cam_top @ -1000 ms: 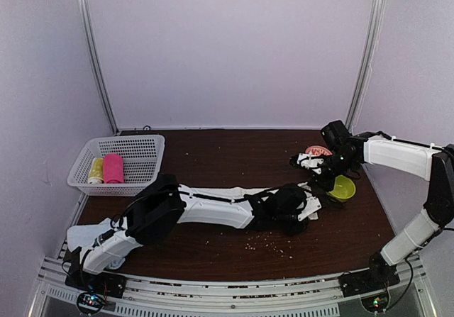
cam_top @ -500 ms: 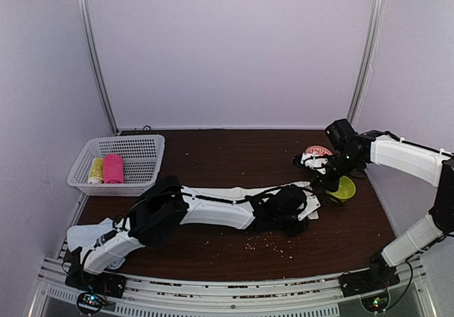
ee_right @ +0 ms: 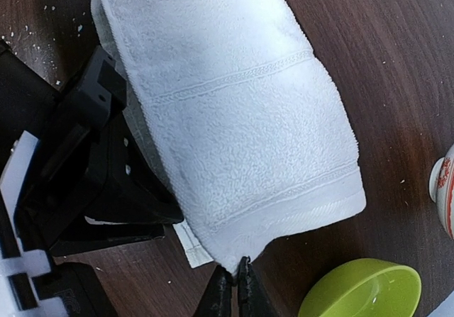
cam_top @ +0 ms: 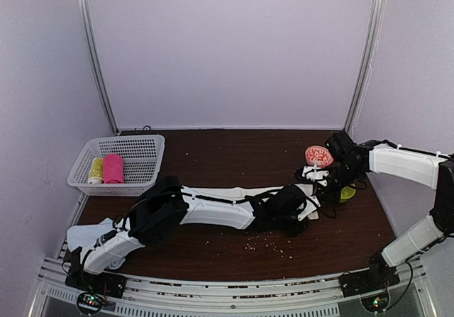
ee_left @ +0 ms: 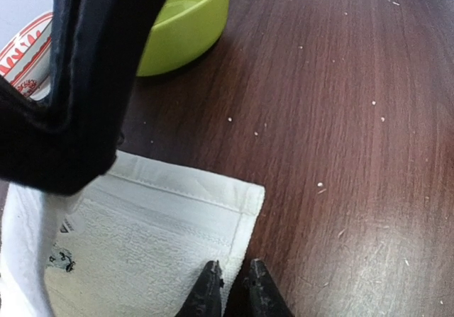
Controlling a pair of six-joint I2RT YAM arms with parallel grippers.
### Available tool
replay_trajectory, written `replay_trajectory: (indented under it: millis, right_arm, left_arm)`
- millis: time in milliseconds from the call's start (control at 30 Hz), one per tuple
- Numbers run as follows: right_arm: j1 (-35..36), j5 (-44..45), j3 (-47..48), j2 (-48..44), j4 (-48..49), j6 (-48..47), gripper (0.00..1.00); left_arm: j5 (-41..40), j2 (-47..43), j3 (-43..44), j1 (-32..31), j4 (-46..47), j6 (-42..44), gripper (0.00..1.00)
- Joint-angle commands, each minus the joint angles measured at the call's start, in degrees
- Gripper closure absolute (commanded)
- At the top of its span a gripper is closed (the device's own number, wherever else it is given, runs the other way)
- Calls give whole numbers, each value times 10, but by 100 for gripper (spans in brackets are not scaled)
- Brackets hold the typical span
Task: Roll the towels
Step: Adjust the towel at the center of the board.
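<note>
A cream-white towel (ee_left: 135, 249) lies flat on the dark wood table, its hemmed corner toward the green bowl. My left gripper (ee_left: 235, 288) is shut on the hem at that towel's edge. Over it lies a white towel (ee_right: 234, 111), fluffy, with woven bands near its end. My right gripper (ee_right: 234, 278) is shut on its near corner, and a bit of the cream-white towel (ee_right: 186, 244) pokes out underneath. From above, a pale strip of towel (cam_top: 227, 190) runs along the far side of my outstretched left arm, and the two grippers (cam_top: 311, 205) (cam_top: 320, 184) sit close together at its right end.
A lime green bowl (ee_right: 362, 292) stands just right of the towels' end, half hidden from above (cam_top: 347, 193). A red-and-white bowl (cam_top: 318, 155) sits behind it. At the far left, a white basket (cam_top: 145, 162) holds a yellow and a pink cloth roll. Crumbs dot the near table.
My right gripper has come toward the left gripper and lower, down to the towels' end, covering most of the green bowl and baring the red-and-white bowl. The left arm has barely moved.
</note>
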Motion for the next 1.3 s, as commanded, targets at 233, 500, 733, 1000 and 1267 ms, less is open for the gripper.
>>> replay_trajectory:
  millis: [233,500,733,1000,1267]
  right_arm:
    - [8,-30,-39,59,-37,-23,96]
    - [5,-11,-35,72,-9,-3,96]
    - [-6,-8,5,61,-14,10,98]
    - [-5,7,24,45,-27,7,98]
    - [-6,-19,10,33,-50,-19,98]
  left_arm:
    - [15,-13,-52,6,27,-4,82]
    - [63,-62,-134,2,97,28,76]
    - [95,-71,-148,-3,98,47,75]
    - [128,-96,-172,-7,111,61,71]
    - [122,-182,-247,-14,123,80,66]
